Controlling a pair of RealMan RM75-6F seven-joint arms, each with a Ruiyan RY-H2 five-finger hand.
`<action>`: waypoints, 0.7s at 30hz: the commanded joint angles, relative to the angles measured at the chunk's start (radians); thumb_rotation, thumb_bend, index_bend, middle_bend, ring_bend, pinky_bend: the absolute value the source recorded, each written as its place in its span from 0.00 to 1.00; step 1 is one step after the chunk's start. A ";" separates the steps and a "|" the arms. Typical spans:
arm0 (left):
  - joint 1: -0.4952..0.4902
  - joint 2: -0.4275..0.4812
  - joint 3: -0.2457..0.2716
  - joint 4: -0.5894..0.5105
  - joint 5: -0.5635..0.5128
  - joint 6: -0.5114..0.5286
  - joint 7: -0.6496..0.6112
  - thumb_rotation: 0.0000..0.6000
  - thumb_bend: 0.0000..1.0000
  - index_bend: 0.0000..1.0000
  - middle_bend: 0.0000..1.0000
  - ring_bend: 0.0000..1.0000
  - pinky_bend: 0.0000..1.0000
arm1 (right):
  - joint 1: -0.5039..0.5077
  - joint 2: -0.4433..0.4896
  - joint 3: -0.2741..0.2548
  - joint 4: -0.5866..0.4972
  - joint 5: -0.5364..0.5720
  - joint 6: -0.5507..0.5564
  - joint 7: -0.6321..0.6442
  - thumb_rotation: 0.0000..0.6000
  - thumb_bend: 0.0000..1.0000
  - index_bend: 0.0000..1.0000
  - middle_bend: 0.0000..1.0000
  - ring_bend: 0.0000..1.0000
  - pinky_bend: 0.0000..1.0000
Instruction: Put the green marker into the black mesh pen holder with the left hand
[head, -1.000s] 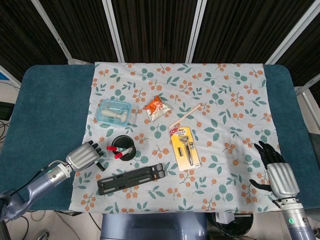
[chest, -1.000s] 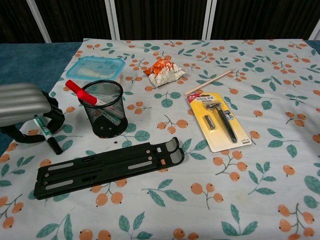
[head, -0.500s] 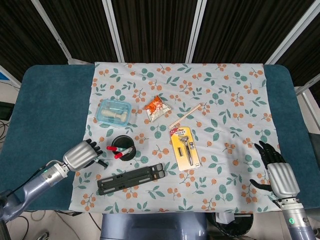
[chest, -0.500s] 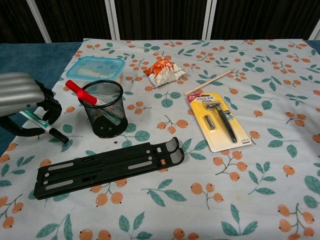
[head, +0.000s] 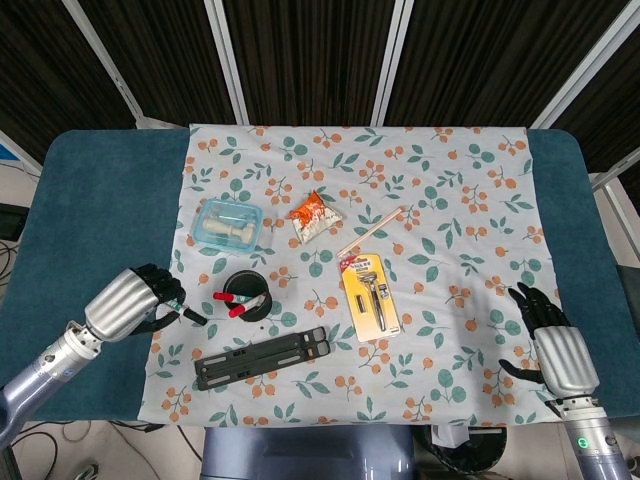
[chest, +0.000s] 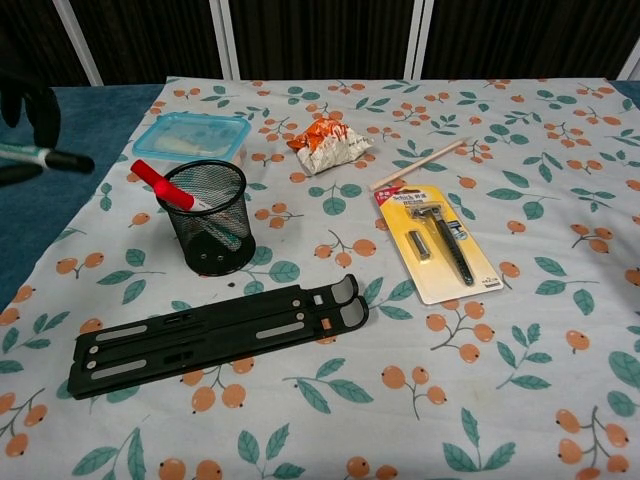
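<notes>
My left hand grips the green marker, lifted off the cloth, left of the black mesh pen holder. In the chest view the left hand shows at the upper left edge, the marker lying level with its black cap pointing right, above and left of the pen holder. A red marker leans inside the holder. My right hand rests at the table's front right, fingers apart and holding nothing.
A black folding stand lies in front of the holder. A blue lidded box, a snack packet, a wooden stick and a carded razor lie on the patterned cloth.
My left hand has risen off the cloth with the green marker. The right hand has not moved.
</notes>
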 joint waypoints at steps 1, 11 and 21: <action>0.006 0.008 -0.055 -0.067 -0.032 0.044 -0.071 1.00 0.35 0.59 0.53 0.44 0.51 | 0.000 -0.002 -0.001 -0.001 0.000 -0.002 -0.003 1.00 0.17 0.00 0.00 0.00 0.18; -0.070 -0.078 -0.195 -0.311 -0.221 -0.115 -0.109 1.00 0.35 0.59 0.53 0.44 0.51 | 0.001 -0.004 0.003 -0.004 0.010 -0.006 -0.002 1.00 0.17 0.00 0.00 0.00 0.18; -0.096 -0.200 -0.251 -0.359 -0.377 -0.237 -0.070 1.00 0.35 0.59 0.53 0.44 0.51 | 0.001 -0.002 0.003 -0.010 0.013 -0.008 0.006 1.00 0.17 0.00 0.00 0.00 0.18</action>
